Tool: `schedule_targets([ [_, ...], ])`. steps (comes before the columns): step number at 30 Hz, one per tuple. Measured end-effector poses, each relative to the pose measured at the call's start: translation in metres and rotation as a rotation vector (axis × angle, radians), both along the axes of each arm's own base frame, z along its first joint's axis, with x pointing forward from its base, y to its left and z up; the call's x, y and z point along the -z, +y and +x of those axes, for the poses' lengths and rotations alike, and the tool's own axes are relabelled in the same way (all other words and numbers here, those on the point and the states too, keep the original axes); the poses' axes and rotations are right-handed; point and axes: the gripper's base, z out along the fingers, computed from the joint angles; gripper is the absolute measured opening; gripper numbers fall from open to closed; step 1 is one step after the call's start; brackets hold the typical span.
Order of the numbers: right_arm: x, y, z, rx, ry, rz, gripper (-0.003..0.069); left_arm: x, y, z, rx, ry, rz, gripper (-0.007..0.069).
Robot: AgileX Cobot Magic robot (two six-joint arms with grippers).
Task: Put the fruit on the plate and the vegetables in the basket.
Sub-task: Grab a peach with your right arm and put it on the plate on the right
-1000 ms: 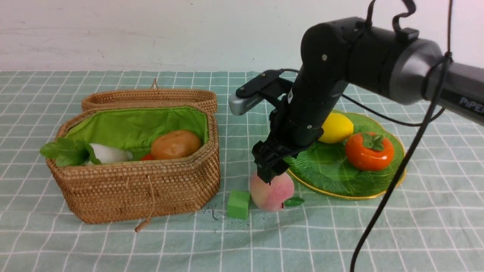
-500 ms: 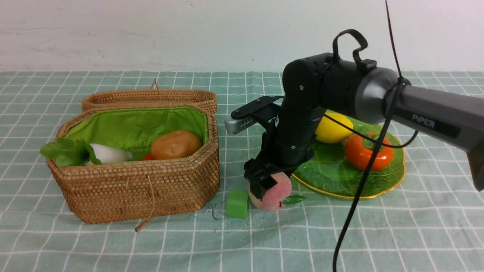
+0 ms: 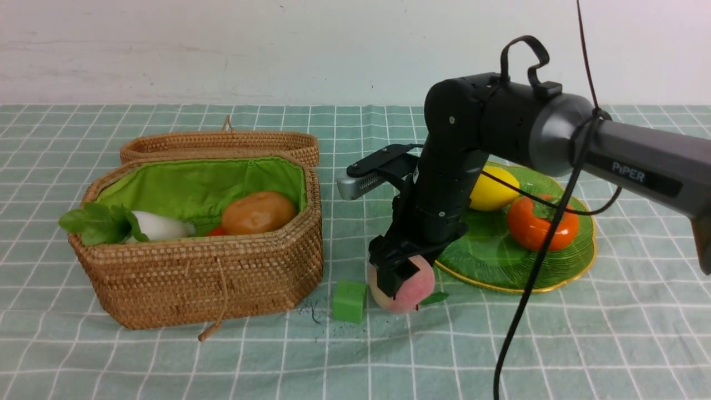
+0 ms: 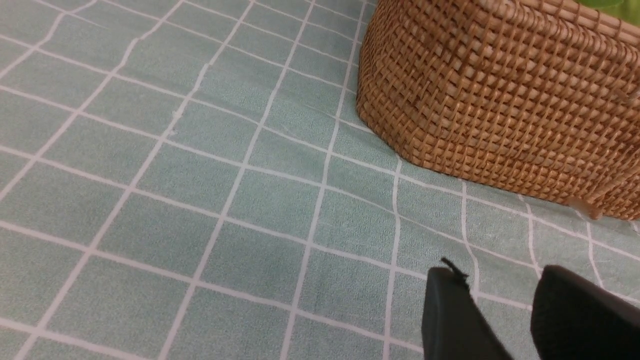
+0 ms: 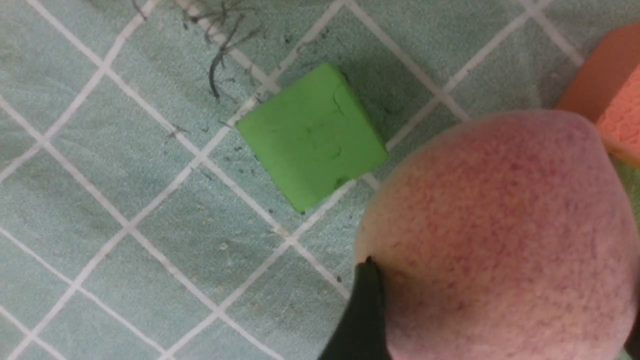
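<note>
A fuzzy pink peach (image 3: pixel 414 289) (image 5: pixel 495 235) rests on the cloth just in front of the green glass plate (image 3: pixel 489 261). My right gripper (image 3: pixel 401 276) (image 5: pixel 502 300) reaches down over it, one finger on each side. On the plate lie a yellow lemon (image 3: pixel 494 189) and an orange-red persimmon (image 3: pixel 536 225). The wicker basket (image 3: pixel 205 272) (image 4: pixel 500 100) holds a brown potato (image 3: pixel 258 212), a white radish (image 3: pixel 158 226) and a sliver of orange carrot (image 3: pixel 218 231). My left gripper (image 4: pixel 500 272) hovers low over bare cloth near the basket's wall, open and empty.
A small green cube (image 3: pixel 350 300) (image 5: pixel 312 135) sits just left of the peach, with dark crumbs around it. An orange cube (image 5: pixel 607 95) lies beside the peach in the right wrist view. The basket's lid (image 3: pixel 222 143) lies open behind it.
The right arm has come down so that its fingers straddle the peach. The peach has shifted slightly to the right.
</note>
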Motion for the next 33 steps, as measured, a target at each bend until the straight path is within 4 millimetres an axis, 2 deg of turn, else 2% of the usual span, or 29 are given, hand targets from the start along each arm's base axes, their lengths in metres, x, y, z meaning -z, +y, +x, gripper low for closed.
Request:
schedule_targets([
  [5, -0.012, -0.003, -0.005, -0.011, 0.012, -0.009, 0.0601, 0.000, 0.000, 0.000, 0.000, 0.000, 0.000, 0.0239],
  [8, -0.038, -0.005, -0.005, -0.015, -0.056, 0.007, 0.0601, 0.000, 0.000, 0.000, 0.000, 0.000, 0.000, 0.0239],
  [12, -0.059, -0.016, -0.001, -0.005, -0.135, -0.014, 0.0601, 0.000, 0.000, 0.000, 0.000, 0.000, 0.000, 0.0239],
  [14, -0.065, -0.030, 0.007, 0.028, -0.164, -0.021, 0.0601, 0.000, 0.000, 0.000, 0.000, 0.000, 0.000, 0.0239],
  [15, -0.065, -0.030, 0.007, 0.028, -0.166, -0.020, 0.0601, 0.000, 0.000, 0.000, 0.000, 0.000, 0.000, 0.0239],
  [16, -0.066, -0.044, 0.016, 0.069, -0.179, -0.020, 0.0601, 0.000, 0.000, 0.000, 0.000, 0.000, 0.000, 0.0239],
  [18, -0.065, -0.060, 0.027, 0.129, -0.207, -0.011, 0.0601, 0.000, 0.000, 0.000, 0.000, 0.000, 0.000, 0.0239],
  [22, -0.062, -0.075, 0.038, 0.186, -0.238, 0.008, 0.0600, 0.000, 0.000, 0.000, 0.000, 0.000, 0.000, 0.0239],
  [29, -0.038, -0.075, 0.047, 0.253, -0.184, 0.012, 0.0600, 0.000, 0.000, 0.000, 0.000, 0.000, 0.000, 0.0239],
  [31, -0.036, -0.075, 0.047, 0.274, -0.177, 0.015, 0.0603, 0.000, 0.000, 0.000, 0.000, 0.000, 0.000, 0.0239],
  [33, -0.036, -0.076, 0.048, 0.298, -0.172, 0.018, 0.0647, 0.000, 0.000, 0.000, 0.000, 0.000, 0.000, 0.0239],
])
